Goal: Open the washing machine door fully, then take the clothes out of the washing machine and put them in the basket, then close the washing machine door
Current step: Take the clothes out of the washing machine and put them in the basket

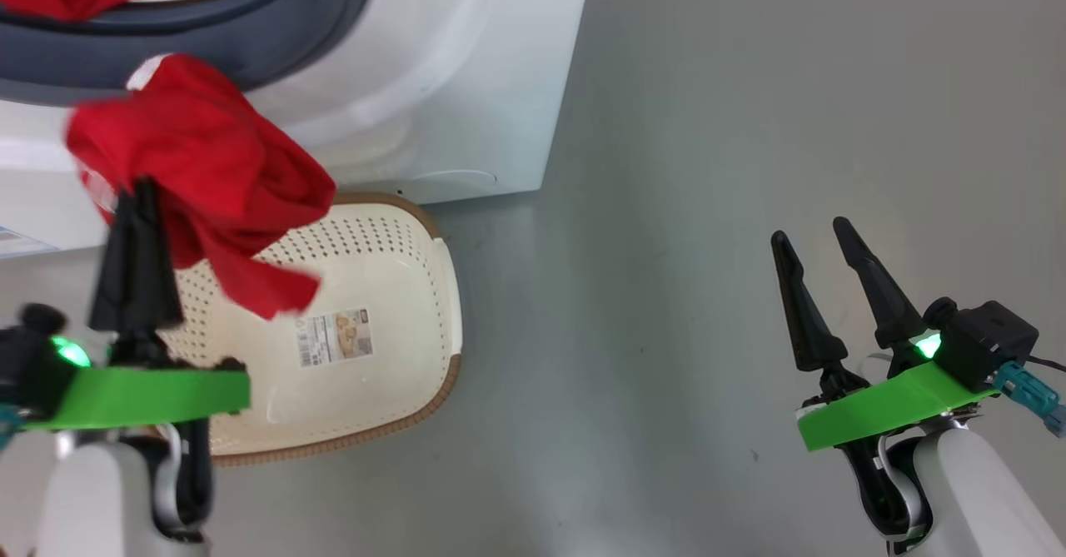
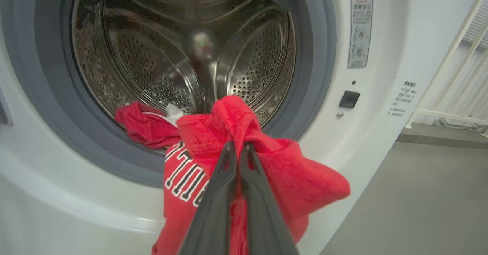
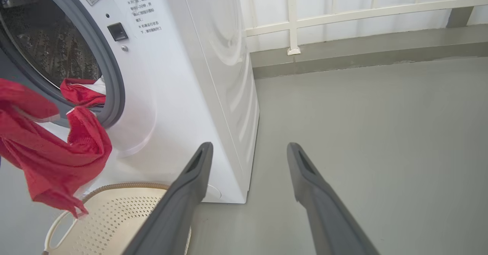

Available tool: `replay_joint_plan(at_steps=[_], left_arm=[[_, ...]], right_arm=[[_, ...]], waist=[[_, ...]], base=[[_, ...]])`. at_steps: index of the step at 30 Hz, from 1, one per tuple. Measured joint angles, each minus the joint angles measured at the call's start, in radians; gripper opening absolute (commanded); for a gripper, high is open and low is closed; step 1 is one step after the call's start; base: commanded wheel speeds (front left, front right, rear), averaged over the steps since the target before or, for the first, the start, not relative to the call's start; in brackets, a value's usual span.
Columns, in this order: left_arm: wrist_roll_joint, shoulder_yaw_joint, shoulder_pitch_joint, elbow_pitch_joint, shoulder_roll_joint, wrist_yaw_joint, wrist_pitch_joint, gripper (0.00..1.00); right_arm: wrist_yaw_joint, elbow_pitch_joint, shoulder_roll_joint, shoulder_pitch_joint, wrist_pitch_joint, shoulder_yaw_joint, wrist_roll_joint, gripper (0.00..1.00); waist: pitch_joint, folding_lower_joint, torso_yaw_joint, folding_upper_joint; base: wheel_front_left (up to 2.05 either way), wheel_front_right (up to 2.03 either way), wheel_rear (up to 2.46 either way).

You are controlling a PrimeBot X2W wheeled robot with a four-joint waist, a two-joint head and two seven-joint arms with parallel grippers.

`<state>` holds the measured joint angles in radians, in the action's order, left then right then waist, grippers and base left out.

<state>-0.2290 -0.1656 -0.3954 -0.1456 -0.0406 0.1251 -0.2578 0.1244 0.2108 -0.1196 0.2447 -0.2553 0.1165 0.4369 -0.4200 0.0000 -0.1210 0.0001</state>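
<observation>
Over the basket's [image 1: 400, 290] far edge, in the head view, a red garment [image 1: 208, 157] is being held clamped in the left hand [image 1: 140, 203], and the right hand [image 1: 809, 231] is being held with its fingers apart. In the left wrist view, more clothes [image 2: 145, 125] are being seen lying at the washing machine's [image 2: 381, 133] opening. In the right wrist view, the garment is being shown hanging limp. It is being judged soft and light, best pinched at a bunched fold.

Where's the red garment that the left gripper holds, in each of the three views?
Head view: garment upper left, pinched by the left gripper.
Left wrist view: garment bottom centre, in the left gripper's grip.
Right wrist view: garment at the left edge, above the basket.
Shared landmark: the grey gasket.
</observation>
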Motion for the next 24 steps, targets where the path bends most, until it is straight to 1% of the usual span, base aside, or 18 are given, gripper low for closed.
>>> replay_joint_plan(at_steps=[7, 12, 24], left_arm=[[0.01, 0.011, 0.002, -0.204, 0.002, 0.0, 0.001, 0.0], [0.027, 0.014, -0.047, -0.333, -0.01, 0.0, 0.001, 0.0], [0.056, 0.051, -0.221, -0.677, -0.083, 0.0, 0.001, 0.0]], right_arm=[[0.0, -0.002, 0.004, 0.006, 0.0, 0.014, 0.001, 1.0], [0.0, -0.004, 0.007, 0.028, 0.0, 0.014, 0.001, 1.0], [0.0, -0.012, 0.034, 0.082, 0.0, 0.039, 0.005, 1.0]], waist=[[-0.043, 0.0, -0.019, 0.0], [-0.079, 0.0, -0.035, 0.0], [-0.181, 0.0, -0.081, -0.0001]], base=[[0.0, 0.0, 0.0], [0.0, 0.0, 0.0], [0.0, 0.0, 0.0]])
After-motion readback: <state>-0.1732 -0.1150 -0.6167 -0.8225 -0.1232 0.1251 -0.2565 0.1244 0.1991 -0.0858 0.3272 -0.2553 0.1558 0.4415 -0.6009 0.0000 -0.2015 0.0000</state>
